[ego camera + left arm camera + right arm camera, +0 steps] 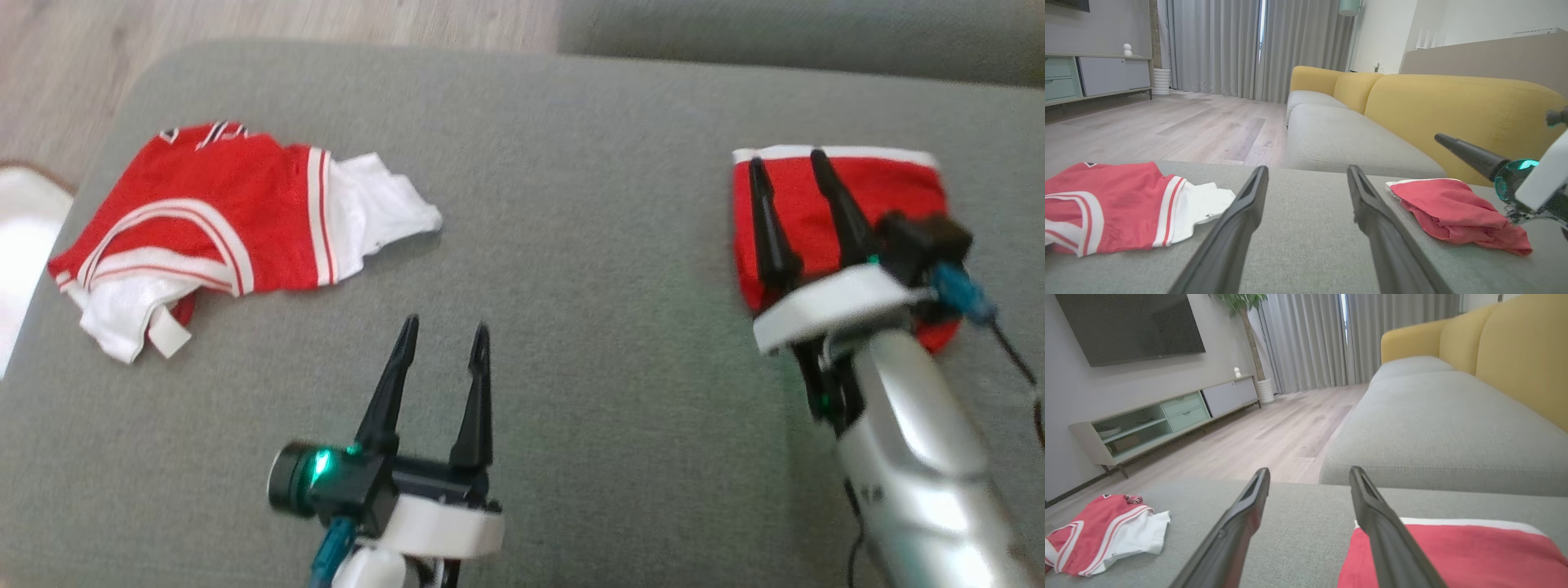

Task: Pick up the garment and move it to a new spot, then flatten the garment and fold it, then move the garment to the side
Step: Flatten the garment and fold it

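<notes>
Head view: garment (894,192) under right gripper (787,160)

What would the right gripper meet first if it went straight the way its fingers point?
Probably nothing close. The right gripper points over the folded red garment and past the far edge of the grey cushion. Beyond a gap, the grey sofa seat looks next in line, though depth is unclear.

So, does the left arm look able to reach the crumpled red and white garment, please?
Probably yes: the left gripper is open, and bare grey cushion lies between it and the crumpled garment.
</notes>
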